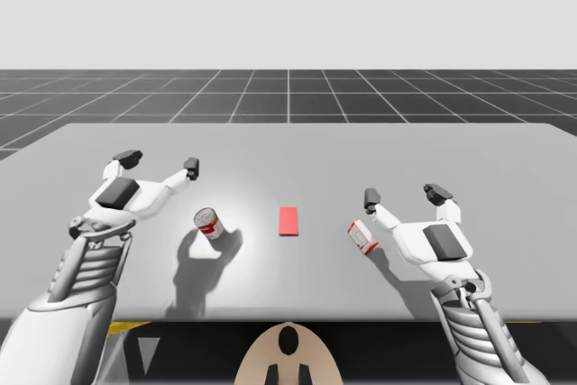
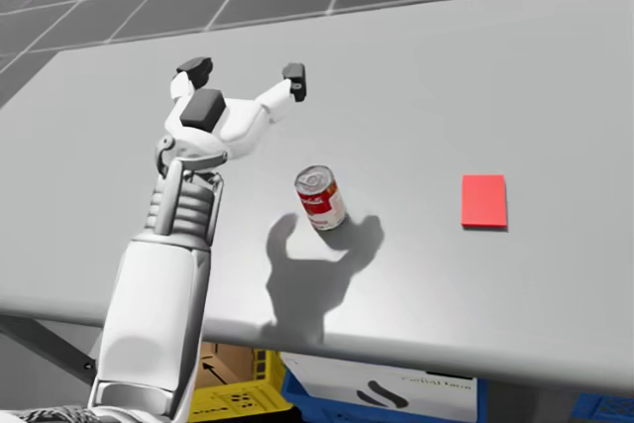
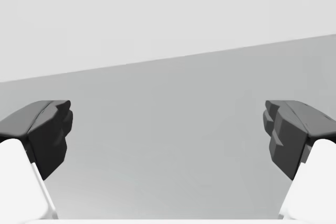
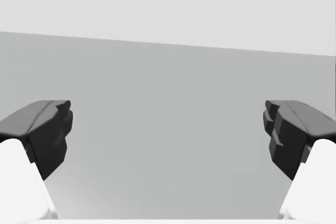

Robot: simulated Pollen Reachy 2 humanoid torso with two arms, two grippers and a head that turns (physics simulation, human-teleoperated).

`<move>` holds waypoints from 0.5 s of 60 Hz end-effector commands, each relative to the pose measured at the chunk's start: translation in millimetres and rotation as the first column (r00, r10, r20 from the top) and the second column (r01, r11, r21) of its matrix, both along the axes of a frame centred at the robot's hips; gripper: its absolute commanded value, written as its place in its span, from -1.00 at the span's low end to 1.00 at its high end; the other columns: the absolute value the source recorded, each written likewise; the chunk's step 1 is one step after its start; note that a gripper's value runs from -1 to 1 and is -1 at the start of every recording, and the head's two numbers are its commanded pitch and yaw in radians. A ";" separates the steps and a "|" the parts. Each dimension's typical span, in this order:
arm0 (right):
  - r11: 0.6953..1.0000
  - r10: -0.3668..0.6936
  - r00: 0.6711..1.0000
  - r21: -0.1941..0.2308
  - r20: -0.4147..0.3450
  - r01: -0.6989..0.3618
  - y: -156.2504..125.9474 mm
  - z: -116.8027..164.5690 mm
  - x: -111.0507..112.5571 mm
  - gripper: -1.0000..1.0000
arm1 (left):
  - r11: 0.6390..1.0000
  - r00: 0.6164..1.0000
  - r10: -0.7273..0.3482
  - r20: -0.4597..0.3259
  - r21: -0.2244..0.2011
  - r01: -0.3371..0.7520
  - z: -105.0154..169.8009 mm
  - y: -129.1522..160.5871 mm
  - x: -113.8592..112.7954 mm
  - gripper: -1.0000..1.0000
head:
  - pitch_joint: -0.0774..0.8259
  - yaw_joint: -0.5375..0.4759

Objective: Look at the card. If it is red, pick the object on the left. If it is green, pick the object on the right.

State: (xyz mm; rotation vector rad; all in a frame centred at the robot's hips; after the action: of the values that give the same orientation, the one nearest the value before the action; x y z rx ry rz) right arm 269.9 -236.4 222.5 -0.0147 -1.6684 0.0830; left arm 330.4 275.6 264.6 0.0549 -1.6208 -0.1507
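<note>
A red card (image 1: 288, 221) (image 2: 483, 200) lies flat in the middle of the grey table (image 1: 297, 146). Left of it stands a red and white can (image 1: 208, 223) (image 2: 322, 197). Right of the card a small red and white box (image 1: 362, 237) lies on the table. My left gripper (image 1: 160, 162) (image 2: 243, 72) (image 3: 168, 140) is open, up and to the left of the can, apart from it, with bare table between its fingers. My right gripper (image 1: 404, 194) (image 4: 168, 140) is open just right of the box, nothing between its fingers.
The table's front edge (image 2: 396, 349) runs well below the can. Under it sit a yellow crate (image 2: 233, 393) and a blue bin (image 2: 396, 398). A dark gridded floor (image 1: 288, 92) lies beyond the table's far edge.
</note>
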 end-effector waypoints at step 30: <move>1.000 -0.012 1.000 0.010 -0.022 0.012 -1.9 -6.8 3.4 -1.00 | 0.960 0.933 -0.267 -0.242 0.021 0.281 8.3 -0.2 -105.6 -1.00 | 0.63 0.80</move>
State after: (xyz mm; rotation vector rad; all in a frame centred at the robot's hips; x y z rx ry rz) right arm 273.1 -239.7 217.6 -0.0204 -1.6517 0.0737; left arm 246.1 267.8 284.1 -0.1445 -1.4664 -0.3527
